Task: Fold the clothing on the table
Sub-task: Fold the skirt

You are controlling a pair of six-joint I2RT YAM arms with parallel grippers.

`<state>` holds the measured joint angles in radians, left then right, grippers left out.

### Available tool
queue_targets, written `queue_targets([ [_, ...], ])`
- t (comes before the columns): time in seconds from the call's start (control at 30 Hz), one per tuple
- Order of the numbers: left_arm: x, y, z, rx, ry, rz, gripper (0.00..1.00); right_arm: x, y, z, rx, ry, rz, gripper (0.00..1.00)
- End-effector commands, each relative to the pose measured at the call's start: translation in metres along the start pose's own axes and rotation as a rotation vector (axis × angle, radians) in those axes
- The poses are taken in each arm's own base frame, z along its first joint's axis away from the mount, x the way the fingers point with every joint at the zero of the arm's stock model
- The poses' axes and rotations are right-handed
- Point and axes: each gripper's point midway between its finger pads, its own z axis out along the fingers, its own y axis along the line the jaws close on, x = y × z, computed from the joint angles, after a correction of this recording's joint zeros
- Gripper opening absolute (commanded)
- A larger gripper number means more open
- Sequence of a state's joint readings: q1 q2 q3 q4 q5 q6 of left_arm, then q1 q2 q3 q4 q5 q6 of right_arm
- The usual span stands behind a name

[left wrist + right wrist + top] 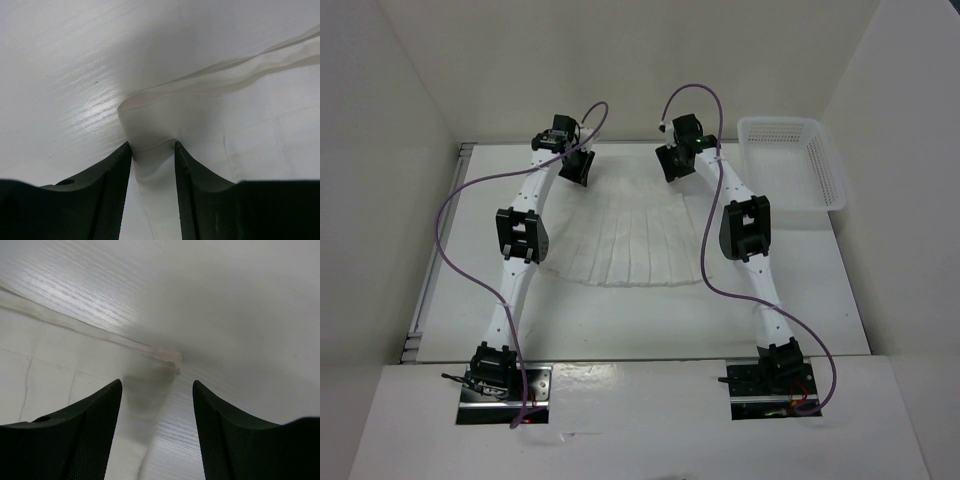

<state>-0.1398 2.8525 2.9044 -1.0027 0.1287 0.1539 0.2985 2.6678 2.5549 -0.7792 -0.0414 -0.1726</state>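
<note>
Over thin pleated clothing [165,117], left hand [153,147] is part open; right hand [156,385] apart.

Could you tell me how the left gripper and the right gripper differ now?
The left gripper has narrower jaws than the right gripper. The left gripper has a corner of the clothing at its part-open jaws; the right gripper's corner lies flat below open jaws. Whether the left gripper holds it yet is unclear. Both reach down at the clothing's far edge, one at each end.
</note>
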Motion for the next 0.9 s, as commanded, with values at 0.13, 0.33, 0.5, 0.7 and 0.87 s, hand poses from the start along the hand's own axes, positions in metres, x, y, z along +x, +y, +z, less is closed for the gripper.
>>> queue_targets([
  [0.13, 0.018, 0.006, 0.015, -0.008, 0.045, -0.003, 0.46, -0.008, 0.0, 0.002, 0.011, -0.022, 0.008, 0.64],
  [0.33, 0.018, 0.006, 0.015, -0.008, 0.045, -0.003, 0.46, 0.001, 0.004, 0.008, -0.011, 0.004, 0.018, 0.64],
  [0.5, 0.017, 0.001, 0.016, -0.003, 0.045, 0.005, 0.46, 0.014, 0.0, 0.016, -0.009, 0.036, 0.027, 0.62],
  [0.7, 0.017, 0.001, 0.016, -0.003, 0.045, 0.005, 0.36, 0.021, -0.005, 0.019, -0.006, 0.055, 0.024, 0.32],
  [0.87, 0.016, -0.005, 0.017, 0.002, 0.045, 0.013, 0.2, 0.026, -0.007, 0.023, 0.002, 0.065, 0.015, 0.0],
])
